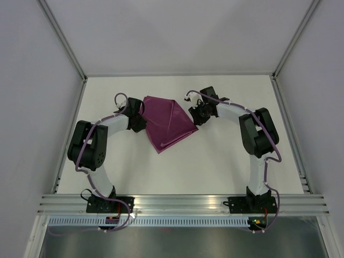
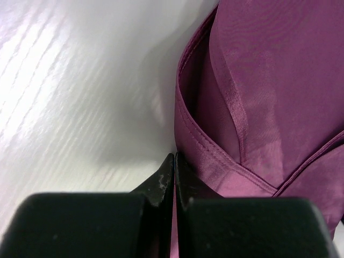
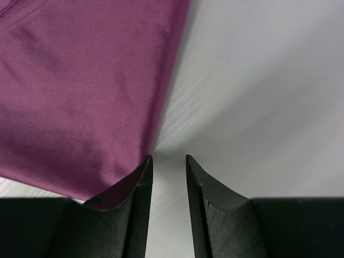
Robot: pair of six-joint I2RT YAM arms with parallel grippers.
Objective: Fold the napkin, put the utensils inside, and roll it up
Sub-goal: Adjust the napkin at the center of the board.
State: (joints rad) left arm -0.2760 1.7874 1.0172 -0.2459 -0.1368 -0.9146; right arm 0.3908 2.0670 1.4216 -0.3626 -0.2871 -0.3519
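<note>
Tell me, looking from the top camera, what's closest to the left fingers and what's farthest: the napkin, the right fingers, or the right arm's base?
1. The napkin: its left edge is pinched in the left fingers.
2. The right fingers: at the napkin's right side.
3. The right base: bottom right corner.

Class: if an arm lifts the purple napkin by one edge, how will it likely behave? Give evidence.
Probably floppy: the napkin sags into soft folds where the left fingers pinch its hem. Likely light and somewhat slippery: the cloth looks thin with a slight sheen, so it may slide on the smooth table.
</note>
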